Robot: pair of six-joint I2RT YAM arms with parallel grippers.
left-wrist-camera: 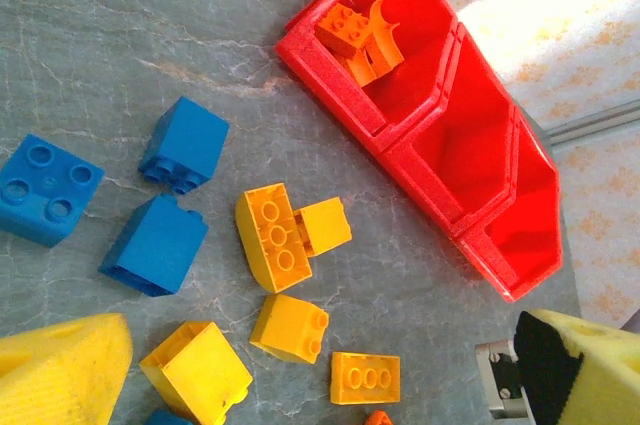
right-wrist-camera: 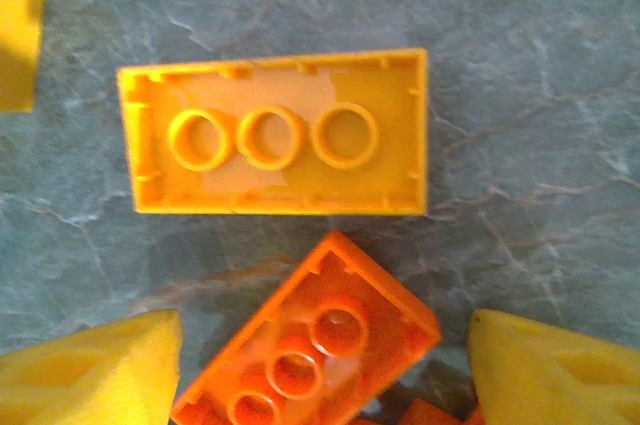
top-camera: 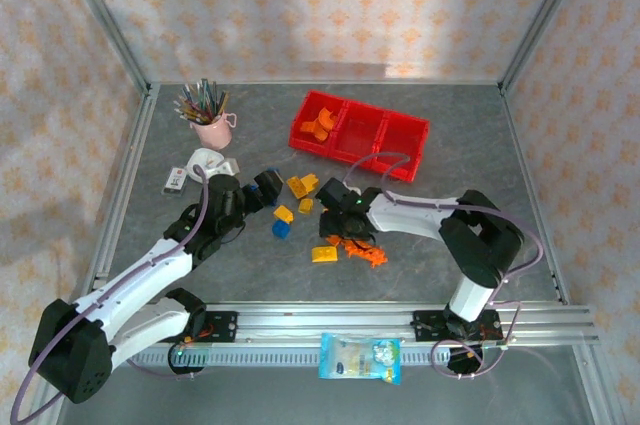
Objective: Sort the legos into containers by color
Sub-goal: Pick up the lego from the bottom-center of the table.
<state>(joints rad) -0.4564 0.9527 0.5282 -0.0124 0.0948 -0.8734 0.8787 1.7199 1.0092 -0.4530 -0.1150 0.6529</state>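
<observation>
The red containers (top-camera: 400, 133) (left-wrist-camera: 470, 160) lie at the back of the table, and the left bin holds orange legos (top-camera: 318, 125) (left-wrist-camera: 362, 37). In front of them, yellow bricks (top-camera: 300, 185) (left-wrist-camera: 272, 237), blue bricks (top-camera: 281, 229) (left-wrist-camera: 184, 143) and orange pieces (top-camera: 368, 253) are scattered. My left gripper (top-camera: 268, 185) (left-wrist-camera: 330, 385) hovers open over the yellow and blue bricks, holding nothing. My right gripper (top-camera: 350, 237) (right-wrist-camera: 325, 375) is low and open. An upside-down orange brick (right-wrist-camera: 310, 345) lies between its yellow fingers (right-wrist-camera: 90, 375), with a gap on the right side. An upside-down yellow brick (right-wrist-camera: 275, 135) lies just beyond.
A pink cup of coloured pencils (top-camera: 208, 117) and small white items (top-camera: 205, 163) stand at the back left. A metal rail (top-camera: 400, 320) with a packet (top-camera: 360, 357) runs along the near edge. Frame posts and patterned walls close off the sides.
</observation>
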